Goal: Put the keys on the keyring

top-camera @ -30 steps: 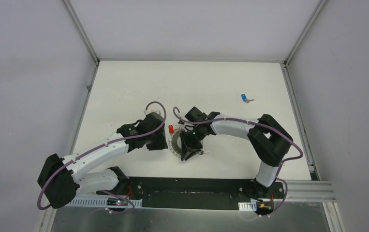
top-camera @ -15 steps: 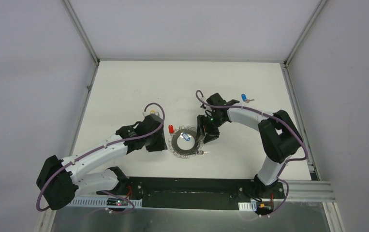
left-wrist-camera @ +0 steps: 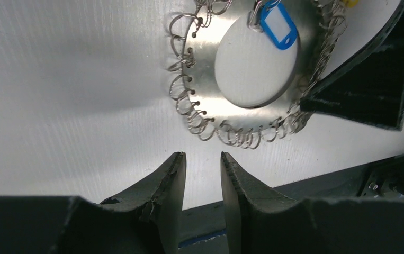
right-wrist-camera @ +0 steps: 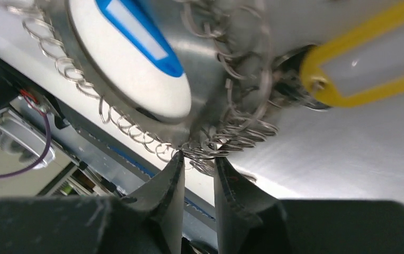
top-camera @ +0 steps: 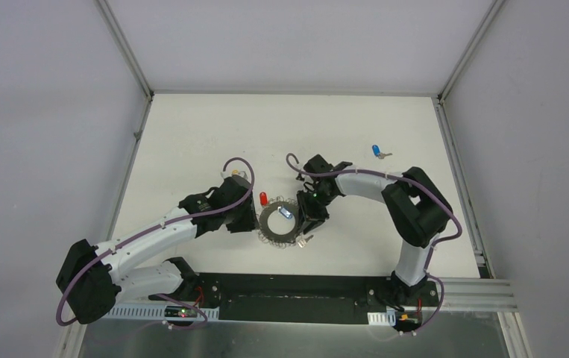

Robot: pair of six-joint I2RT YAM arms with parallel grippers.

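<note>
Keyring (left-wrist-camera: 202, 79) lies under blue key (left-wrist-camera: 278, 24), label plain white.

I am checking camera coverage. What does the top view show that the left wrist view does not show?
Only the top view: the red key beside the keyring, and the blue key lying far off to the right. Only the left wrist view: the left end effector seen close, fingers apart, holding nothing. Both: the keyring with a blue tag on it.
</note>
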